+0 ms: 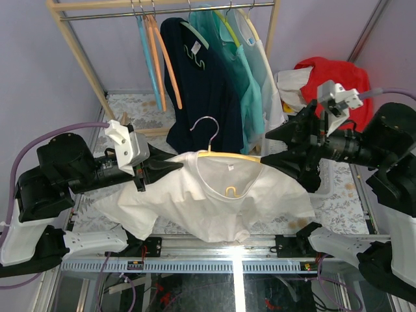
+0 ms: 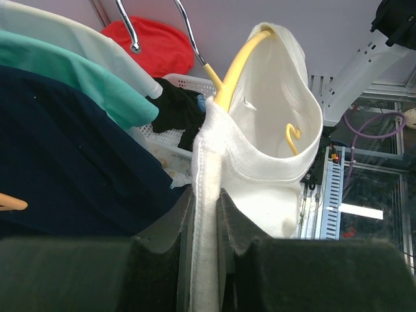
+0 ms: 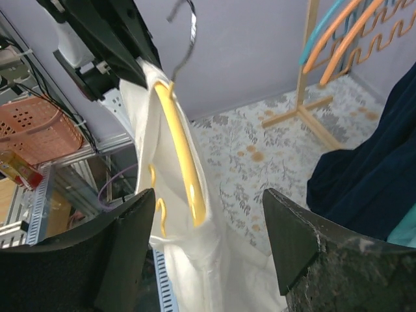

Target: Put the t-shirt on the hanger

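The white t-shirt (image 1: 208, 195) hangs in mid-air over the pale yellow hanger (image 1: 229, 156), whose metal hook (image 1: 207, 127) rises from the collar. My left gripper (image 1: 174, 166) is shut on the shirt's left shoulder over the hanger's end; the left wrist view shows the white seam (image 2: 207, 214) pinched between my fingers (image 2: 244, 227), with the hanger arm (image 2: 235, 65) rising out of the collar. My right gripper (image 1: 268, 147) is open, its jaws either side of the hanger's right end without touching. The right wrist view shows the hanger (image 3: 182, 153) and the shirt (image 3: 208, 260) between my open fingers (image 3: 292, 234).
A wooden rack (image 1: 162, 6) at the back holds a navy shirt (image 1: 201, 84), a mint shirt (image 1: 250, 84), and orange (image 1: 162, 58) and light blue (image 1: 143, 45) hangers. A red cloth (image 1: 331, 75) lies on a white basket at right. The shirt's hem hangs in the air.
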`<state>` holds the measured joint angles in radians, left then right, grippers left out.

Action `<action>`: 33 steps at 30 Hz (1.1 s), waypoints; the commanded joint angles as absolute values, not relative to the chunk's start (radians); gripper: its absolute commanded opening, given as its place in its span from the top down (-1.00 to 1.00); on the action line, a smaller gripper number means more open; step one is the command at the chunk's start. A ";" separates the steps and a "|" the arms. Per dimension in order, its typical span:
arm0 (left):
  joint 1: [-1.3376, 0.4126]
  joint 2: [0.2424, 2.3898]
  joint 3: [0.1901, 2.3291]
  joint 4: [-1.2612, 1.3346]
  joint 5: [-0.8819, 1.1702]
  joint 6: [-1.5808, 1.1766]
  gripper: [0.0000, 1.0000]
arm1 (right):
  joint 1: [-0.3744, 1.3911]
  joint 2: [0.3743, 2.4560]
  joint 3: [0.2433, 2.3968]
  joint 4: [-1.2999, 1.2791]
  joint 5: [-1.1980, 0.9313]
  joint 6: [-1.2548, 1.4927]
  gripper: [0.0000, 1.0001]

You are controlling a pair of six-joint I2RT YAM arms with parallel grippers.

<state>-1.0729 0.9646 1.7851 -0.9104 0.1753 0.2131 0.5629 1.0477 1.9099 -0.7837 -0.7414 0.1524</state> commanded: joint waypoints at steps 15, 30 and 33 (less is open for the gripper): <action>-1.077 0.934 1.785 -0.782 0.175 0.190 1.00 | 0.563 0.954 1.750 -0.815 -0.737 0.148 -0.52; -1.078 0.944 1.814 -0.787 0.214 0.194 1.00 | 0.563 0.942 1.679 -0.842 -0.793 0.122 -0.21; -1.077 0.953 1.814 -0.783 0.222 0.192 1.00 | 0.563 0.957 1.678 -0.823 -0.821 0.133 -0.05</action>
